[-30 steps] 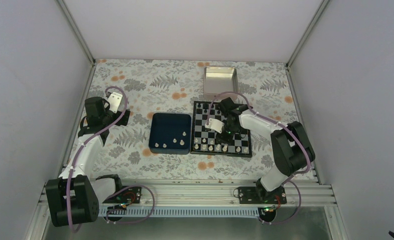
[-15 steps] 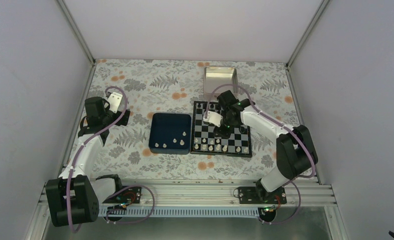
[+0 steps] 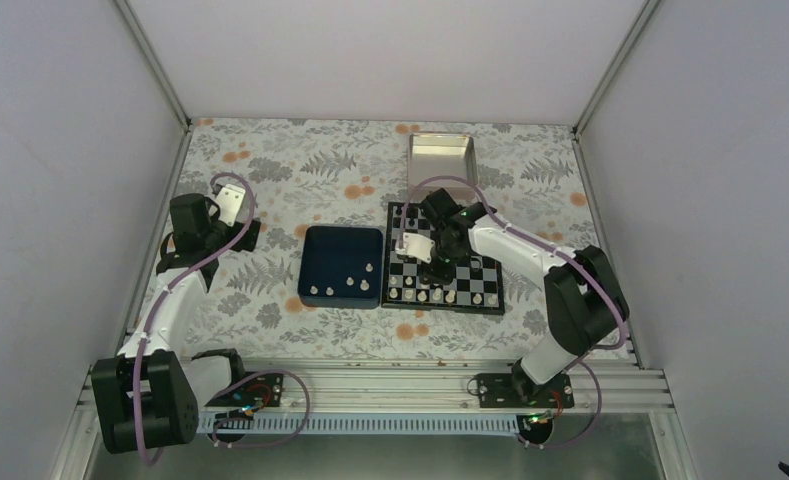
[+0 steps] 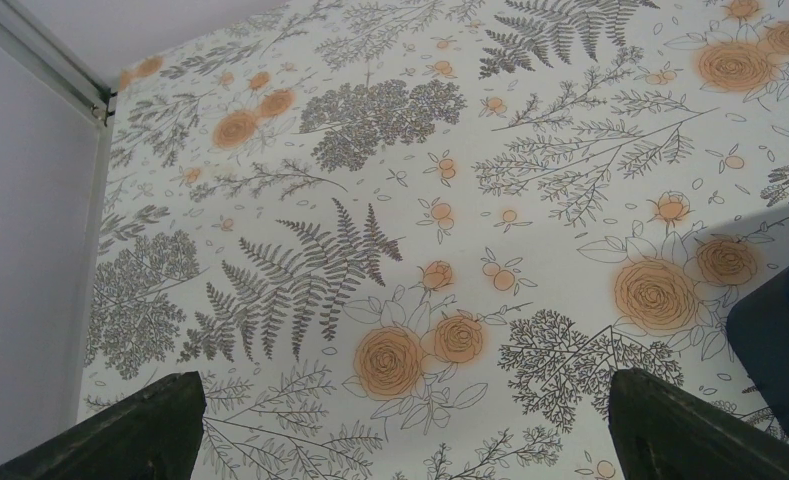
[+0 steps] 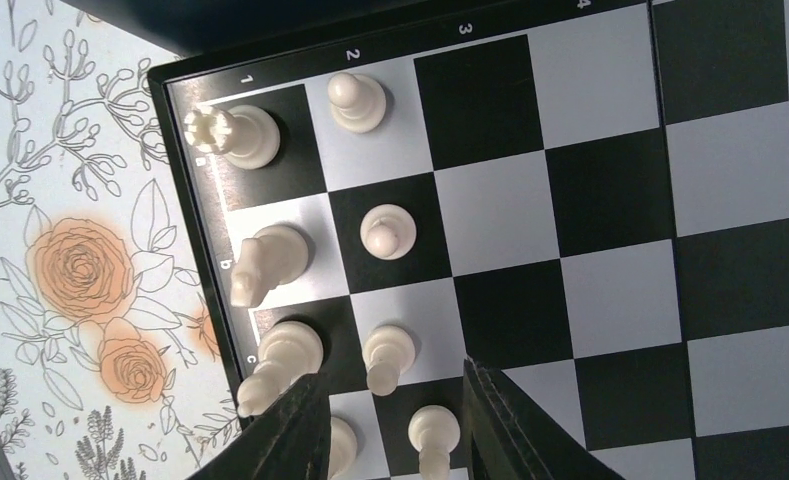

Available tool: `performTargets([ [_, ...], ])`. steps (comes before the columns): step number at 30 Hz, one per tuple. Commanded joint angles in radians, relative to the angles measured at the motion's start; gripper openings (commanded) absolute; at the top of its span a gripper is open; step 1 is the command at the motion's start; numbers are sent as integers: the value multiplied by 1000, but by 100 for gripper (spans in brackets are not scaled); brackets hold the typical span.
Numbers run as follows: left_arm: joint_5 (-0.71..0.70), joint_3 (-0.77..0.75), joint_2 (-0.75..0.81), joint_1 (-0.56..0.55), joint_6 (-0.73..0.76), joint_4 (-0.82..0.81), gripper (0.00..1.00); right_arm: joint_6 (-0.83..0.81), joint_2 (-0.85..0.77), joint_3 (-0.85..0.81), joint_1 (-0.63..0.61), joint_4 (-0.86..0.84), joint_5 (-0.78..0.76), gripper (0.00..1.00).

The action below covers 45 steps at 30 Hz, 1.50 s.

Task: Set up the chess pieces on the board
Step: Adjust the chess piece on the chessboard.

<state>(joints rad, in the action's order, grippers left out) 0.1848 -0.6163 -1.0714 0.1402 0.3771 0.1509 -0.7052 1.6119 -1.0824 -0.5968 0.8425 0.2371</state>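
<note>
Pawn (image 5: pixel 433 432) stands on board (image 5: pixel 610 200) between parted fingers of right end effector (image 5: pixel 391 374)

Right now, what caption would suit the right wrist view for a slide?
Open right gripper hovering over small cream chess pieces on the black-and-white chequered board.

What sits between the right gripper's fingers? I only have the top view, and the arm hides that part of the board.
Observer: Nothing is gripped. The right wrist view shows the right gripper open over the board, with a white pawn in the gap, touching neither finger.
Operator: Which pieces stand at that corner?
Observer: A rook on the corner square, then a knight and what looks like a bishop.
Operator: And the left gripper?
Observer: Open and empty above the floral cloth, beside the blue tray.
</note>
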Motion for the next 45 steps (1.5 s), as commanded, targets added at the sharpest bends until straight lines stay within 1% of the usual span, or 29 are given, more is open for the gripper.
performTargets([
  [1,7,4,8,6,0,-14,100,12,24,-4,-12,-20,-22,36],
  [9,7,5,9,6,0,-15,100,9,40,5,-11,-49,-56,33],
  [19,8,6,8,6,2,-17,100,7,45,-3,-13,-40,-42,28],
  [23,10,7,4,6,2,-16,100,3,46,-2,-16,-20,-30,28],
  [25,11,7,5,6,2,-16,100,0,44,0,-17,-5,-26,30],
  [32,16,7,8,6,3,-15,100,0,45,9,-27,-12,-44,33],
  [35,16,7,8,6,3,-15,100,1,89,6,-34,-21,-46,32],
  [41,16,7,6,6,3,-16,100,4,117,7,-44,-37,-69,30],
  [45,18,7,4,6,3,-16,100,4,107,7,-45,-48,-73,24],
])
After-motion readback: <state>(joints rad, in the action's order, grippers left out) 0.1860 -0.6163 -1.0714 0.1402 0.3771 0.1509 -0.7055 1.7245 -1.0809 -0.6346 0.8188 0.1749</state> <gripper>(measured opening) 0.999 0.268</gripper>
